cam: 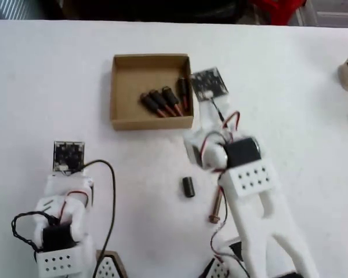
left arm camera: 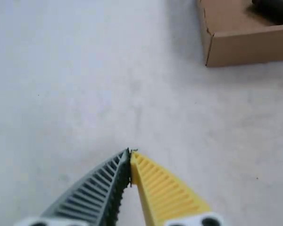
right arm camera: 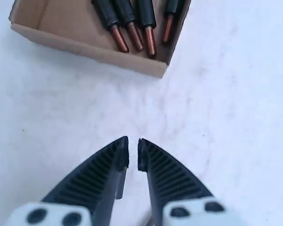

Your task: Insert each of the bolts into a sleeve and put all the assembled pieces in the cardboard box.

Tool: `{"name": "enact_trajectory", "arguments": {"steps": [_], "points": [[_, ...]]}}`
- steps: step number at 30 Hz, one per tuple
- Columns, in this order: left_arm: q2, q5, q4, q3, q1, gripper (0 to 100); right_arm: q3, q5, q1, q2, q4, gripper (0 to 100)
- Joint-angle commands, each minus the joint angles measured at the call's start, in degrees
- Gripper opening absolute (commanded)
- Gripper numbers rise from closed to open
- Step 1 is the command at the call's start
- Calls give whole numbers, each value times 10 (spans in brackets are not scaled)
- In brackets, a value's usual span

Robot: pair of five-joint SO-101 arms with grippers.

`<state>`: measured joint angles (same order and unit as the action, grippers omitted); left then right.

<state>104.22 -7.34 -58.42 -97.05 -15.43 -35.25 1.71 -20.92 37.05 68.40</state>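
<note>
White and matte, the table [cam: 46, 87] has a faint grain and runs back to a dark strip of room.

Toward its far side sits the cardboard box [cam: 152, 123], a shallow, open-topped square of plain brown board with thin upright walls. Four assembled pieces [cam: 162, 103] lie on its floor toward the right wall. Each is a smooth black cylindrical sleeve with a coppery threaded bolt end sticking out. Three lie side by side at a slant, and the fourth lies apart from them along the wall.

Nearer the arms, on the bare surface, a loose sleeve [cam: 188, 187] lies on its side as a short black tube. Just beside it lies a loose bolt [cam: 216, 207], a slim copper-brown rod with a wider head.

The right gripper [right arm camera: 133, 153] hangs over the table just short of the box. Its two black ribbed fingers are drawn together to a thin sliver at the tips, with nothing between them. The left gripper [left arm camera: 130, 165] has one grey and one yellow ribbed finger, their tips pressed together and pinching nothing. It is well back from the box's corner.

Both arms are white plastic with perforated housings and looping red and black wires.
</note>
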Motion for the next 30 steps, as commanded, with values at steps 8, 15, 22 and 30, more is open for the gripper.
{"name": "enact_trajectory", "arguments": {"steps": [8,15,22,30], "points": [[5,-5,-1,1,-6,23,-134,47,-18,88,35,18],[5,-5,-1,1,-6,23,-148,47,-20,76,41,25],[5,-5,-1,1,-5,23,-129,-39,-89,-42,67,127],[5,-5,0,1,-5,23,-105,-43,-114,-102,22,127]]}}
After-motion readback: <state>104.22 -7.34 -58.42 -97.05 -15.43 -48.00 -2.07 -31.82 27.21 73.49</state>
